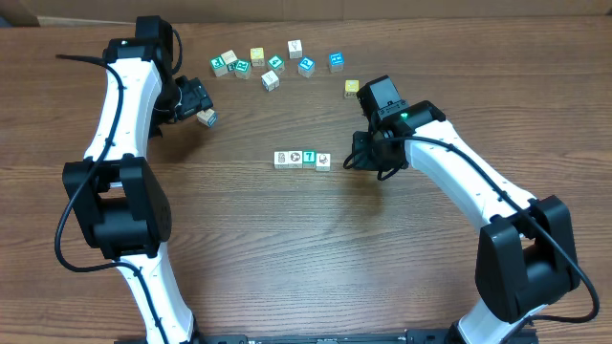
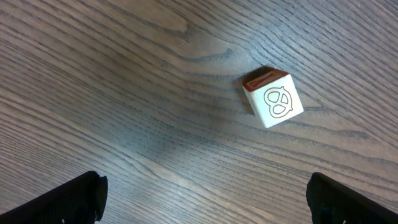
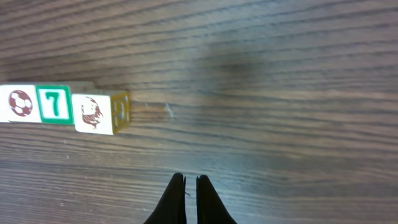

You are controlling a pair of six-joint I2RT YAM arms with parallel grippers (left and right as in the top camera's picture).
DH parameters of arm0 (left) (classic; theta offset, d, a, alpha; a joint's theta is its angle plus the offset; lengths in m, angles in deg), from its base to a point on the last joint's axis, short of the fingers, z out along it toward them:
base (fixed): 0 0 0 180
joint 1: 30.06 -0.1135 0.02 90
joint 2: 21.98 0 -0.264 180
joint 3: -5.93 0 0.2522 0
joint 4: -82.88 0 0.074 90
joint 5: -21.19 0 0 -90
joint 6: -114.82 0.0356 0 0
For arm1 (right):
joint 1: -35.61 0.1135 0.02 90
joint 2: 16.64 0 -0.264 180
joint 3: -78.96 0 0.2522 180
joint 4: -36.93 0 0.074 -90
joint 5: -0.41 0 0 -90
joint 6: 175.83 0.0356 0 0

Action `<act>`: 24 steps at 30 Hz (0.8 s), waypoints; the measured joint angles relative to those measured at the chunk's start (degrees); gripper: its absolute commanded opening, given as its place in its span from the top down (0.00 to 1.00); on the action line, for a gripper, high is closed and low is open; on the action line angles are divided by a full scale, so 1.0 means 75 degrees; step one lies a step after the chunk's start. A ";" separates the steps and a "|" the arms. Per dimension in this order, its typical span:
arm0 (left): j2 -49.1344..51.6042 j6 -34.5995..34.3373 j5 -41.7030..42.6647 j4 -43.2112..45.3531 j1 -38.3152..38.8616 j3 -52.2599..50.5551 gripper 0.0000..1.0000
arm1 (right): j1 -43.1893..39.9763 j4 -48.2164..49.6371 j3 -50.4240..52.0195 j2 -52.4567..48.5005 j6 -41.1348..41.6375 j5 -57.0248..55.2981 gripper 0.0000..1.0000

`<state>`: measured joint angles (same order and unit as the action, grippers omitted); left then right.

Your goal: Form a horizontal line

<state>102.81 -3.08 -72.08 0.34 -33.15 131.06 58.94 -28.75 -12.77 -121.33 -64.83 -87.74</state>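
The horizontal line (image 1: 302, 160) is a short row of four small cubes at the table's middle. In the right wrist view its right end shows a soccer-ball cube (image 3: 18, 103), a green "7" cube (image 3: 54, 104) and a white cube with a brown head print (image 3: 93, 114). My right gripper (image 3: 191, 185) is shut and empty, just right of the row's end (image 1: 356, 159). At the far left my left gripper (image 1: 198, 103) stands wide open. A loose white cube with a pretzel print (image 2: 273, 98) lies on the wood ahead of its fingers (image 2: 74, 199), apart from them.
Several loose cubes (image 1: 273, 65) lie scattered along the back of the wooden table, teal, white and yellow ones. One yellow cube (image 1: 352, 87) sits behind the right arm. The pretzel cube (image 1: 207, 118) lies beside the left gripper.
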 measured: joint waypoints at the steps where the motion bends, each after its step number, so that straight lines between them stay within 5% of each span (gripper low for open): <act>1: 0.0000 0.0000 0.0000 0.0000 0.0000 0.0000 0.00 | -0.0003 0.0073 0.0038 0.0000 -0.0003 0.0067 0.96; 24: 0.0000 0.0000 0.0000 0.0000 0.0000 0.0000 0.00 | 0.0880 0.0705 0.0629 -0.0125 0.1387 0.0708 0.96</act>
<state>102.81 -3.08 -72.08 0.34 -33.15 131.06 65.54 -23.46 -8.05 -122.27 -54.43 -82.43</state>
